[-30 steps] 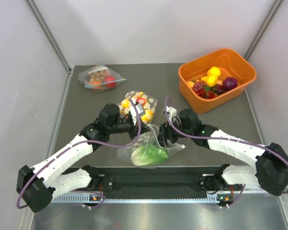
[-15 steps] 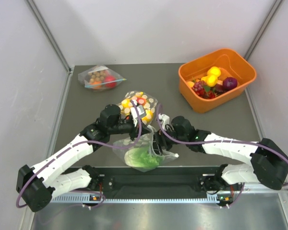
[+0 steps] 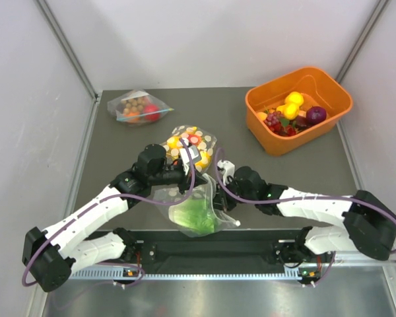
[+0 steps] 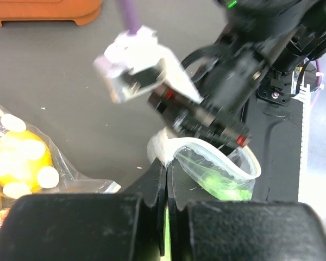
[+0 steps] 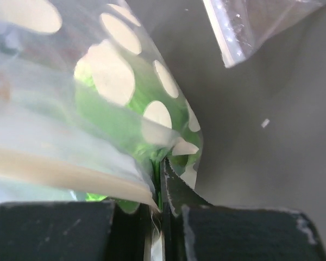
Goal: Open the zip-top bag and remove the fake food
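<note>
**Top view.** The zip-top bag (image 3: 197,206) hangs between the two arms near the front edge of the table (image 3: 119,155), with the fake food (image 3: 193,215) (green lettuce) inside. The left gripper (image 3: 187,177) and right gripper (image 3: 219,195) each pinch the rim on opp. sides. Step in hand, as judged: spreading the mouth. To do it well, pull the lips apart evenly and keep the mouth up so the contents don't tip out early. The dotted bag w/ yellow-red pieces (image 3: 191,144) lies just behind the left gripper. The plain bag (image 3: 137,107) is at back left. The orange bin (image 3: 277,146) is at back right, well apart.

**Left wrist.** The left gripper (image 4: 167,176) has its jaws nearly closed on the white rim. The bag mouth (image 4: 236,163) gapes as a loop w/ green showing within. The right gripper (image 4: 231,142) crowds the opening, so reaching in likely needs one grip freed.

**Right wrist.** The right gripper (image 5: 162,187) is clamped narrow on the dotted film, w/ the lettuce (image 5: 111,128) just behind. A clear film edge (image 5: 250,27) shows at upper right; cannot tell which bag it belongs to.
</note>
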Action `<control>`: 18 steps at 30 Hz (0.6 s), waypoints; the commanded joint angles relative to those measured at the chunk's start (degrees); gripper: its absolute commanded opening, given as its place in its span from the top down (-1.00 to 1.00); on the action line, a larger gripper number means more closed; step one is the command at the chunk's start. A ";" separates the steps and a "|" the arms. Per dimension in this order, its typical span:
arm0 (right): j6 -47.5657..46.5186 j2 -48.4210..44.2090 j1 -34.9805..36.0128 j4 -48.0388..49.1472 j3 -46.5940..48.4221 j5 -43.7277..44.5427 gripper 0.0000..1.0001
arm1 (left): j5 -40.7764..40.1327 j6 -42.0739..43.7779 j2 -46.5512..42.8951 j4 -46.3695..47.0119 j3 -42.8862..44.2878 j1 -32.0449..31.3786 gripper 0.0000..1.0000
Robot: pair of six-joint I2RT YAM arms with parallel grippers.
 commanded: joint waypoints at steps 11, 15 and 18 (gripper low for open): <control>0.08 -26.89 1.13 -11.48 0.31 16.66 1.00 | 0.43 1.10 -0.45 2.34 1.87 -0.64 0.85; 1.40 -29.98 1.05 -10.96 0.05 16.66 1.00 | -0.97 1.89 0.25 1.37 1.96 -1.61 0.76; 2.19 -31.04 1.13 -10.26 -0.30 18.77 1.00 | -1.86 2.07 0.25 1.37 1.96 -2.14 0.53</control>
